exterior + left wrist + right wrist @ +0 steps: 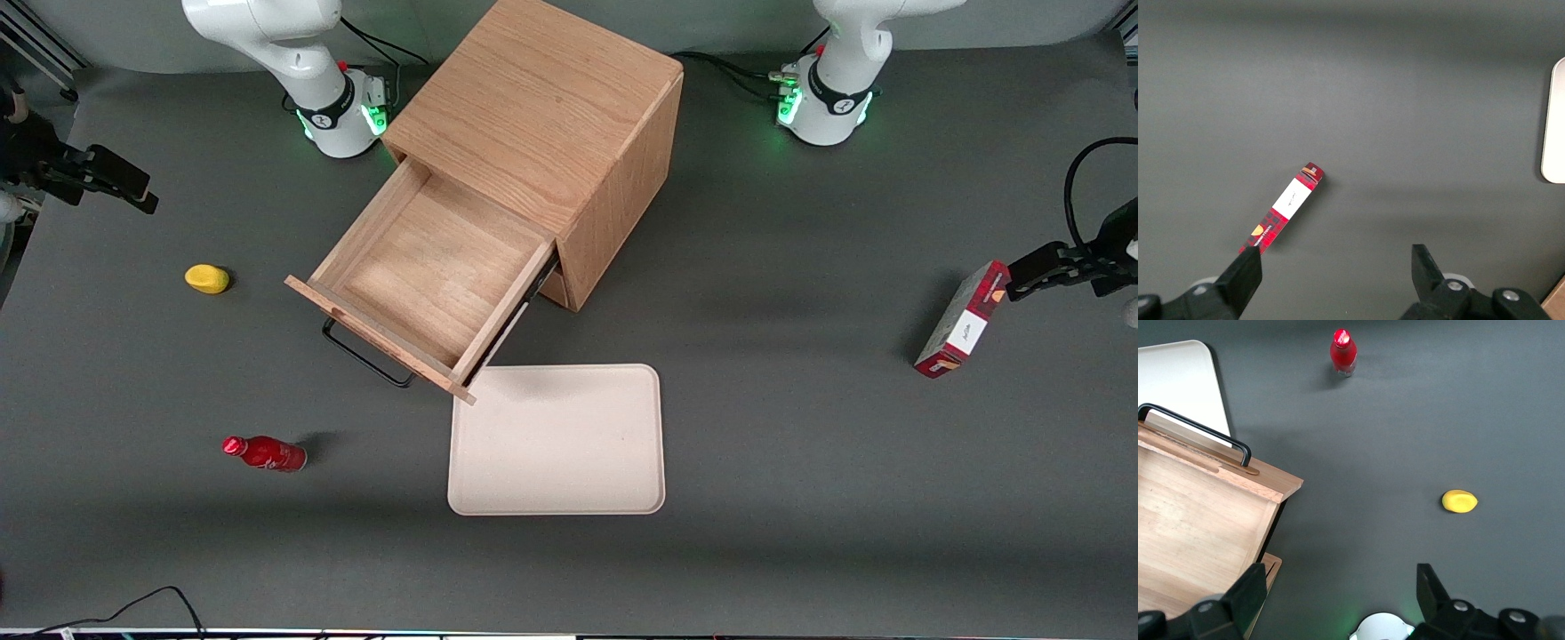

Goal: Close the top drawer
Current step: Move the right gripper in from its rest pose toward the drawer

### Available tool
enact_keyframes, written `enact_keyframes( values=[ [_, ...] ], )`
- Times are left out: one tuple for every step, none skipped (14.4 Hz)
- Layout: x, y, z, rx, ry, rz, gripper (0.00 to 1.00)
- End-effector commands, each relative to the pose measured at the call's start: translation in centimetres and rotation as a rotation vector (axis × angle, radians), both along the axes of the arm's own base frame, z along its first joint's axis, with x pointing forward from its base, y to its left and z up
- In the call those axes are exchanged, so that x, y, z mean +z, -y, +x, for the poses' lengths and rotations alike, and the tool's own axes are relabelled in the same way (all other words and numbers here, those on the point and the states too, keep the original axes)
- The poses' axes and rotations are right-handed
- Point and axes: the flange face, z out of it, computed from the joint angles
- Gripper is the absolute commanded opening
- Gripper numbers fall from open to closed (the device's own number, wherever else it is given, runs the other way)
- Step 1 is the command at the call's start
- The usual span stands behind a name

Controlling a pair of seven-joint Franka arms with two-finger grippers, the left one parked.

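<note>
A: Looking at the wooden cabinet (pixel 542 116), what do you see?

B: The top drawer (pixel 427 267) is pulled way out. It is a flat wooden box with nothing in it. Its black bar handle (pixel 364 356) sticks out at the front, and the drawer front points toward the front camera and a bit toward the working arm's end of the table.

A: Where is the gripper (pixel 1338 600)?

B: It is up in the air near the working arm's end of the table, well away from the handle. Its two black fingers (pixel 1248 593) are spread wide apart. Nothing is between them.

A: What is under it?

B: In the wrist view, one corner of the drawer is just beside one finger. The gray table (pixel 800 444) shows between the fingers.

A: What else is on the table?

B: A yellow thing (pixel 206 278) lies beside the drawer, toward the working arm's end. A red bottle (pixel 265 452) is nearer the front camera than that. A pale tray (pixel 558 440) lies flat, just in front of the drawer's corner. A red box (pixel 962 320) sits far off toward the parked arm's end.
</note>
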Motion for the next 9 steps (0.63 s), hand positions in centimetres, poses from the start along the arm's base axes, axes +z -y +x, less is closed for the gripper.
enact_keyframes(
  values=[
    [1.24, 0.21, -0.27, 0.009, 0.011, 0.001, 1.00],
    [1.16, 0.14, -0.28, 0.009, 0.008, 0.001, 1.00],
    [1.23, 0.05, -0.29, 0.010, 0.010, 0.003, 1.00],
    [1.24, 0.06, -0.22, 0.010, 0.011, 0.001, 1.00],
    [1.09, -0.02, -0.17, 0.007, 0.008, 0.001, 1.00],
    [1.03, -0.01, -0.10, -0.002, 0.008, -0.001, 1.00],
    [0.89, 0.01, 0.02, -0.003, 0.007, 0.003, 1.00],
    [0.89, 0.09, 0.03, -0.005, 0.007, 0.003, 1.00],
    [0.88, 0.26, -0.04, -0.006, 0.005, 0.008, 1.00]
  ],
)
